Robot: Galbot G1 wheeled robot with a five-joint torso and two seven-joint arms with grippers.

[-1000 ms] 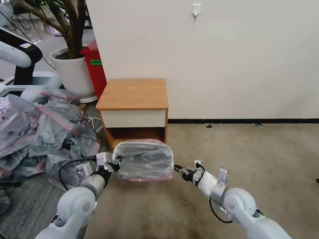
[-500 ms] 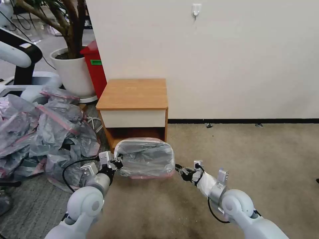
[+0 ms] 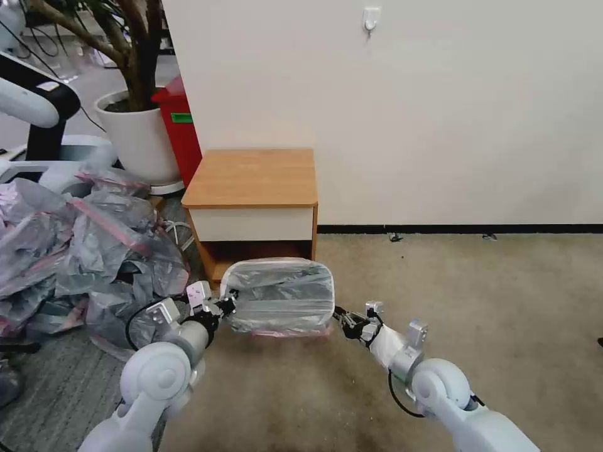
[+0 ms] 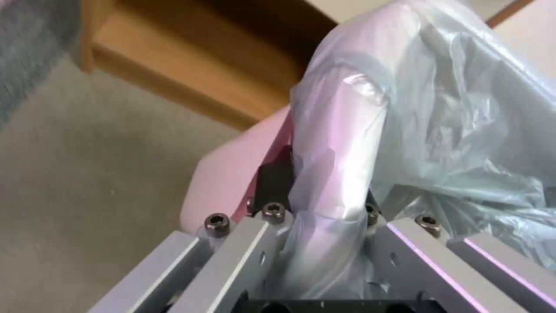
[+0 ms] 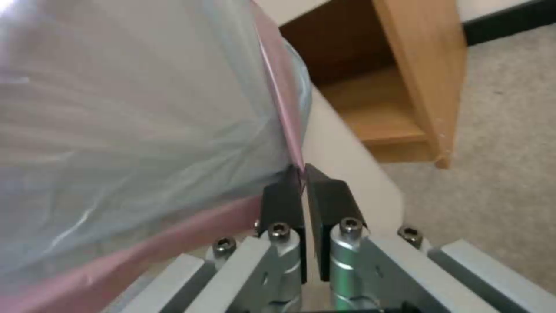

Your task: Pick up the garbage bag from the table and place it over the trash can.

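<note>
The garbage bag (image 3: 279, 292), translucent grey with a pink rim band, is stretched across the top of the trash can on the carpet in front of the table (image 3: 251, 179). The can's cream wall (image 4: 217, 182) shows below the bag's rim, also in the right wrist view (image 5: 347, 156). My left gripper (image 3: 225, 306) is shut on the bag's left edge, with bunched plastic (image 4: 324, 182) between its fingers. My right gripper (image 3: 338, 314) is shut on the pink rim (image 5: 286, 108) at the right edge, its black pads (image 5: 282, 202) pressed together.
A big heap of grey-pink bags (image 3: 81, 251) lies on the floor to the left. Behind it stand a white plant pot (image 3: 138, 141) and a red bin (image 3: 182, 125). A wall rises behind the table. Open carpet (image 3: 477, 301) lies to the right.
Both grippers have shifted slightly right and away from me with the bag. The bag now lies flatter and tighter over the can's top.
</note>
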